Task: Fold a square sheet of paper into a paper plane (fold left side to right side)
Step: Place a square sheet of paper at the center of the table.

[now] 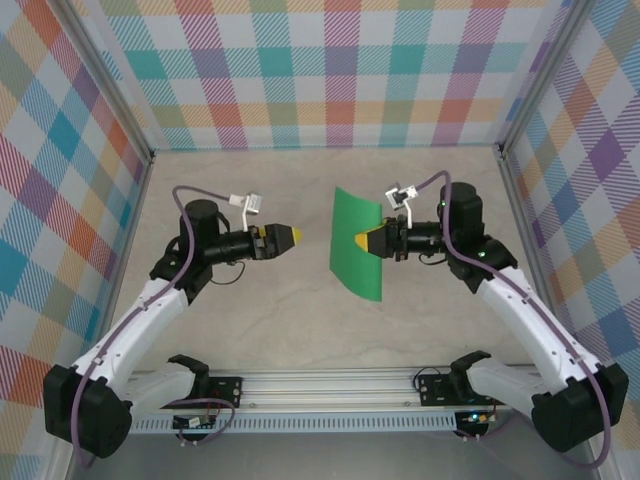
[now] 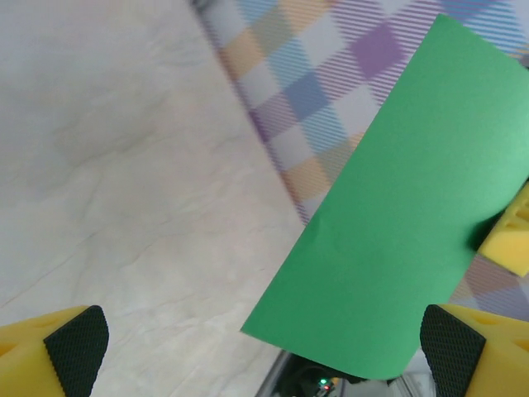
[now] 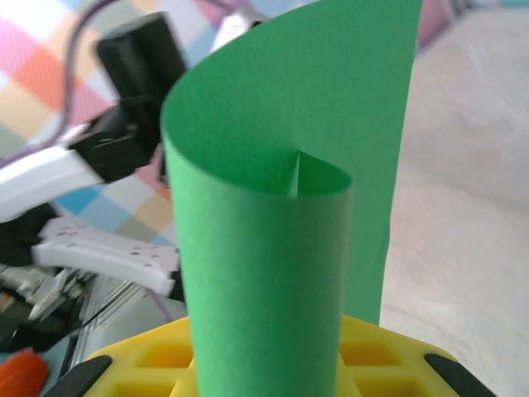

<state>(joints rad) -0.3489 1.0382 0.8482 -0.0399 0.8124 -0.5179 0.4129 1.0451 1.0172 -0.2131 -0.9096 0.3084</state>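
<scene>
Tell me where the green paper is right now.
In the top view the paper is right of centre, pinched in the right gripper and curled over; the left gripper faces it from the left, apart from it.

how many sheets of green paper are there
1. The square sheet of paper is pinched in the right gripper, curled, right of centre. Another could hide behind it.

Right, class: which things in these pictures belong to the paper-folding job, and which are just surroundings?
Job: green paper sheet, curled over, held by the right end effector; left end effector, open, apart from the sheet.
Surroundings: checked walls; aluminium rail; marbled table.
</scene>
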